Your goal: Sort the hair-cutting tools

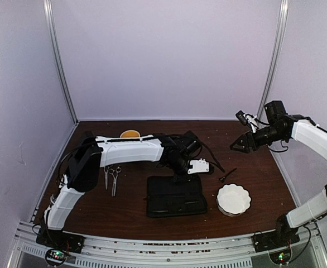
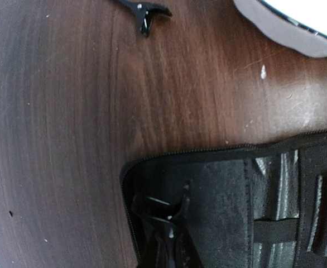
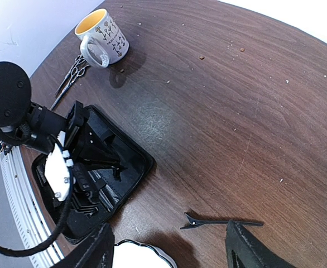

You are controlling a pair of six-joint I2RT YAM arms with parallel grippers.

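So we reckon the step in hand is tucking a clip into the case (image 1: 152,207). The left pincer (image 1: 179,174) is squeezed narrow over the case's far edge. In the wrist view it looks to be pinching 1 black clip (image 2: 159,211) right at the zip corner, though it's all black on black, so we can't be totally sure.

To do this well, we'd lower the clip past the zipper lip until it lies flat on the lining. Then we'd open up only a little, so it doesn't spring out or catch on the elastic loops.

The other clip (image 1: 227,175) lies loose on the table (image 1: 124,209), between the case and the right arm, just beyond the white dish (image 1: 234,199). The right pincer (image 1: 236,147) hangs above the table with its fingers spread wide, holding nothing, so we'd guess that clip is its job.

The 2 scissors (image 1: 112,178) lie side by side on the table, left of the case and partly under the left arm.

Writing-wise there's nothing we can read. The mug (image 3: 102,34) has little dark doodle-style figures on white, and we see no brand on the case or arms.
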